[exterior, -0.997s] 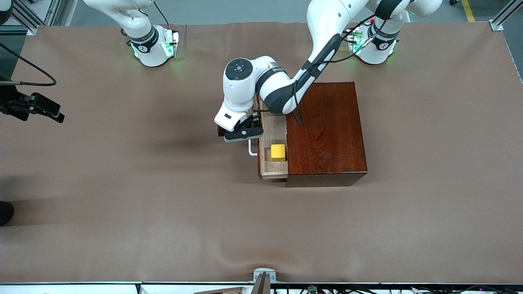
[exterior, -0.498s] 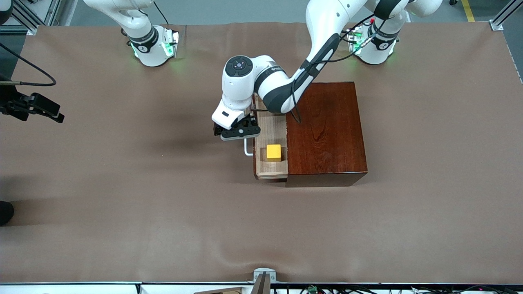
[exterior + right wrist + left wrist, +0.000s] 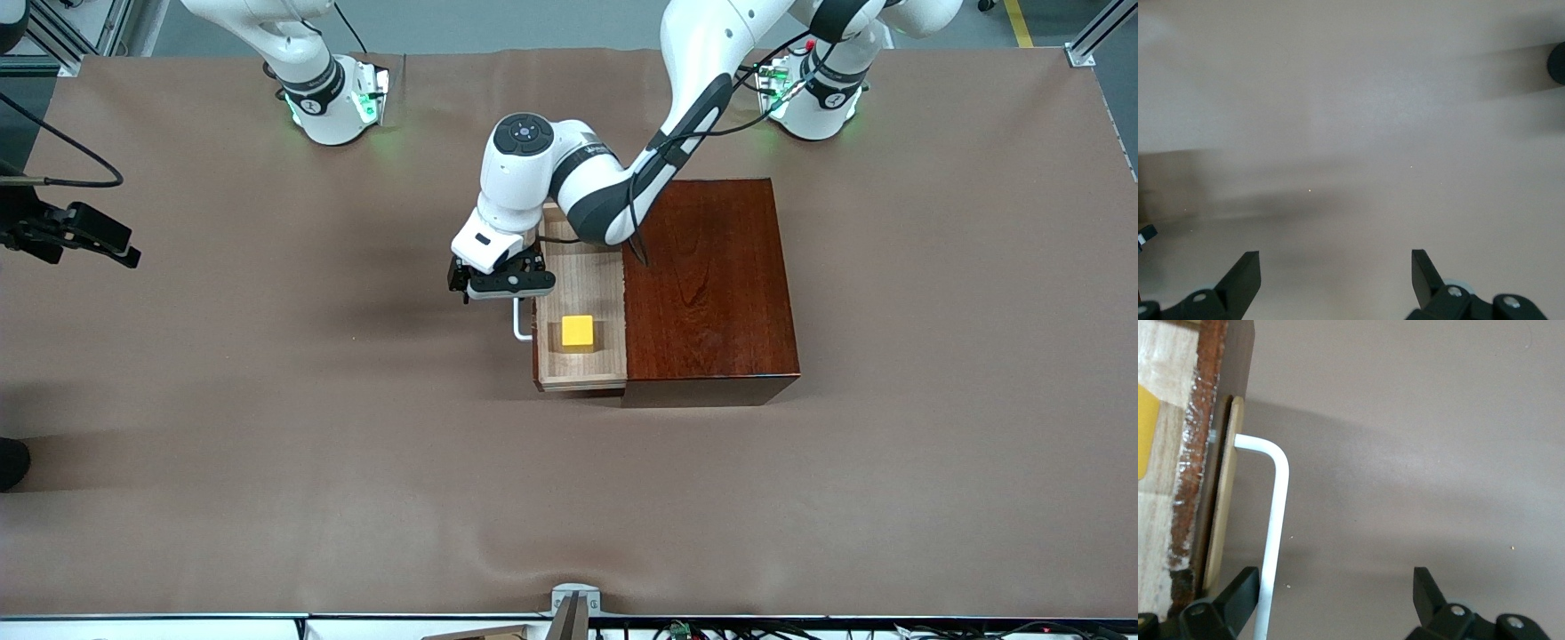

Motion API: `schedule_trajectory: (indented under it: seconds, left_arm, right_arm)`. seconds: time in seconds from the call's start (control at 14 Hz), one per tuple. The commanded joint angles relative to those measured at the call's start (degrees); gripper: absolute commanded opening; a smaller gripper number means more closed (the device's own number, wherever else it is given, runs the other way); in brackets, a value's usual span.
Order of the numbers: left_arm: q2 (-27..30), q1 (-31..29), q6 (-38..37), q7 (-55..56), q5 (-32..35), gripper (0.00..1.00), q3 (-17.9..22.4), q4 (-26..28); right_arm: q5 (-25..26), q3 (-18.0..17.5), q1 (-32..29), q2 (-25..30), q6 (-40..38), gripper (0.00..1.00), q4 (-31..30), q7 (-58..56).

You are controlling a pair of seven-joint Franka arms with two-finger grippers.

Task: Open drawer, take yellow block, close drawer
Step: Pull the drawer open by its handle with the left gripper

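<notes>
on my feed the drawer [image 3: 582,333] stands pulled partway out of the dark reddish-brown wooden box [image 3: 707,289], sliding toward the right arm's end of the bench [image 3: 267,444]. the yellow block [image 3: 577,332] sits inside the pale tray, resting on its floor, apart from the tray walls as far as i can see, and nearer to the front camera than the left arm's wrist.

the left end effector [image 3: 500,283] is down at the drawer's front, at the white u-shaped handle [image 3: 520,322]. in the left wrist view its fingers [image 3: 1238,597] stand spread wide, with the handle's bar [image 3: 1275,520] running just inside one of them; the fingers are released, not clamped on the bar, and i cannot tell whether that finger touches the bar. a sliver of the yellow block [image 3: 1146,430] shows at the edge of that view, in the tray past the drawer's front panel.

the right arm waits; its base [image 3: 329,98] shows in the front view, its hand is at the left edge of that shot. its wrist camera shows the right end effector [image 3: 1335,280] with the fingers [image 3: 1241,277] released and wide apart, over bare brown bench cover, holding nothing.
</notes>
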State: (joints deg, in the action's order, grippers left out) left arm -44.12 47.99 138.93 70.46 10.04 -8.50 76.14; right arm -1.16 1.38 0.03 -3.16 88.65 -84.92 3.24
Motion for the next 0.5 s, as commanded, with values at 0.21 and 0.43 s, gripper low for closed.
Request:
schedule_trajectory:
  seconds: [0.21,0.43]
  left_arm:
    - [-2.64,0.88,7.41,1.08,-0.9,1.0,0.06,-5.39]
    - [-1.84,0.7,7.15,1.08,-1.08,1.0,0.15,-5.39]
  right_arm:
    - [-0.16,-0.07,0.14,0.26,0.03,1.0,0.1,0.63]
    - [-0.16,-0.07,0.14,0.26,0.03,1.0,0.1,0.63]
